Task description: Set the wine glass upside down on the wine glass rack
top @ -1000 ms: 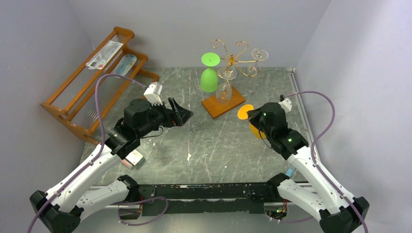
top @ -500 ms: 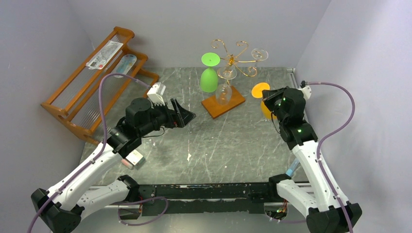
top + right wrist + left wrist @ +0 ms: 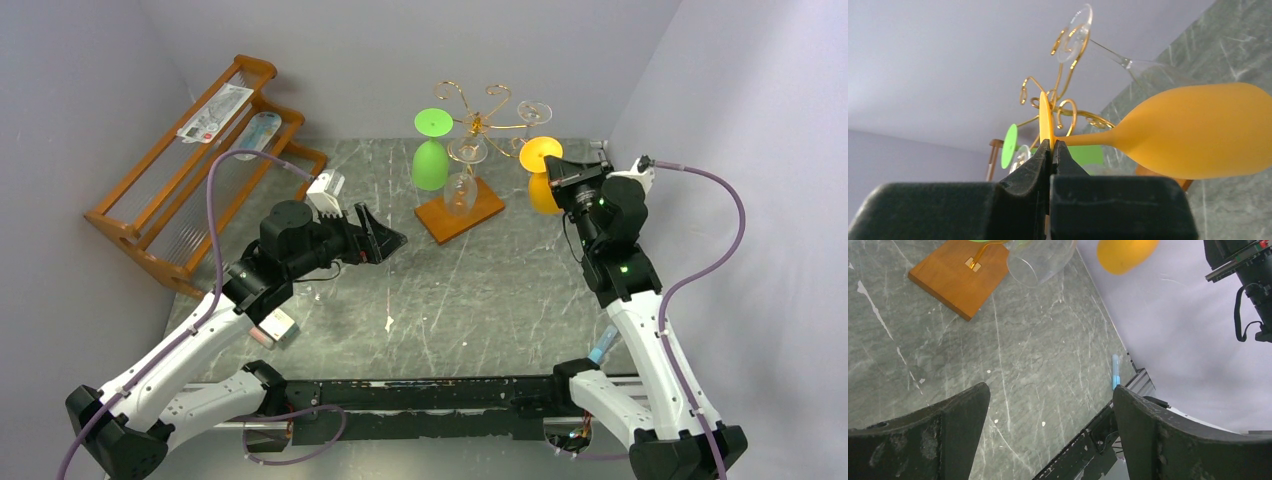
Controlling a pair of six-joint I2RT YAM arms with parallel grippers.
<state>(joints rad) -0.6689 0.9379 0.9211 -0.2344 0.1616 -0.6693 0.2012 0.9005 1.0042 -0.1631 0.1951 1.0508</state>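
My right gripper (image 3: 562,170) is shut on the flat foot of an orange wine glass (image 3: 543,190) and holds it upside down in the air, just right of the wine glass rack (image 3: 478,125). In the right wrist view the jaws (image 3: 1052,145) pinch the foot's edge, with the orange bowl (image 3: 1198,132) to the right and the gold spiral arms (image 3: 1068,112) close behind. A green glass (image 3: 430,160) and two clear glasses (image 3: 460,190) hang on the rack, which stands on a brown wooden base (image 3: 458,212). My left gripper (image 3: 385,238) is open and empty, left of the base.
A large orange-brown slatted shelf (image 3: 190,170) stands at the back left. The right wall is close behind the right arm. A small blue object (image 3: 1115,371) lies near the table's front right edge. The rack's base (image 3: 955,277) shows at the top of the left wrist view.
My right gripper has carried the orange glass up and back, from the table's right side to beside the rack's right arms. The left gripper has barely moved.
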